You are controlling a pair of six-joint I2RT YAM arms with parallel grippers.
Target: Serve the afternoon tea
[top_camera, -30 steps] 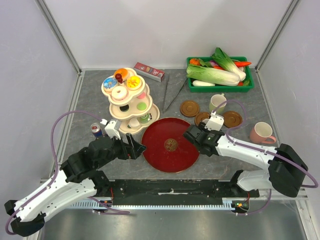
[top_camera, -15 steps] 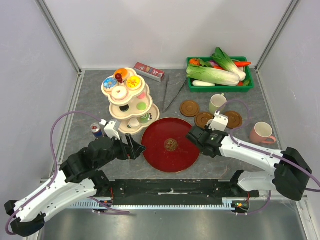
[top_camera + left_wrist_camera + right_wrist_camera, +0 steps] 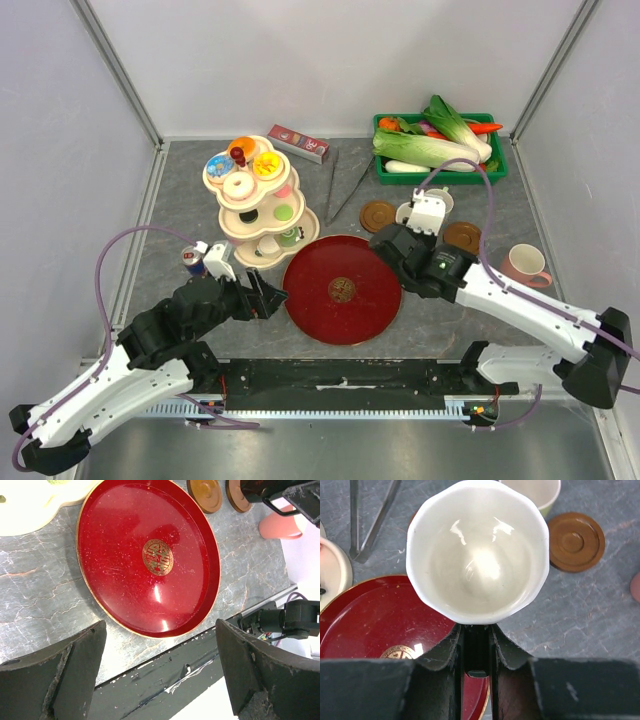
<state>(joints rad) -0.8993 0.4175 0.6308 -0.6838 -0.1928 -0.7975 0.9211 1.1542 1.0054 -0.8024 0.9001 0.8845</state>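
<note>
R gripper clenched on handle of white mug, mug upright at edge of red tray. L gripper spread wide, nothing in it, just left of tray.

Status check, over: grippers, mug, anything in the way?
Left gripper open, beside tray. Right gripper shut on white mug, by its handle, at tray's rim. Nothing on tray.

Left arm reaches in from the near-left corner toward the centre, the left pincer angled downward with its fingers spread wide apart. Right arm stretches from the near right toward the far centre, the right pincer clamped on the handle of a white mug.
</note>
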